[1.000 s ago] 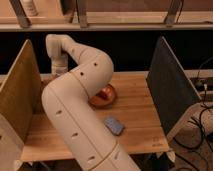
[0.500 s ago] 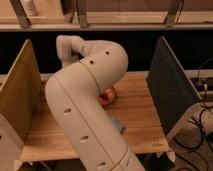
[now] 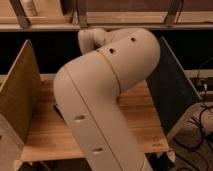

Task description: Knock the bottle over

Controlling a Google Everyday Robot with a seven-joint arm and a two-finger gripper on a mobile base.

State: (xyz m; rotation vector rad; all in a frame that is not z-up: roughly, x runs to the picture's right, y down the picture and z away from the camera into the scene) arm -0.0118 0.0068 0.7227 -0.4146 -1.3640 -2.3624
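My pale arm (image 3: 110,90) fills the middle of the camera view, bent over the wooden table (image 3: 42,135). The gripper is out of view, hidden behind the arm's big elbow and upper link. The small clear bottle is hidden too; nothing see-through shows on the table. A small dark edge (image 3: 57,111) peeks out at the arm's left side; I cannot tell what it is.
A tan divider panel (image 3: 17,92) stands on the table's left and a dark grey panel (image 3: 172,95) on its right. A shelf rail runs along the back, with a pale opaque bottle (image 3: 30,6) above it at top left. Cables (image 3: 202,117) hang at the right.
The arm has swung right and closer to the camera. It now covers the red bowl and the small grey-blue object that showed on the table before.
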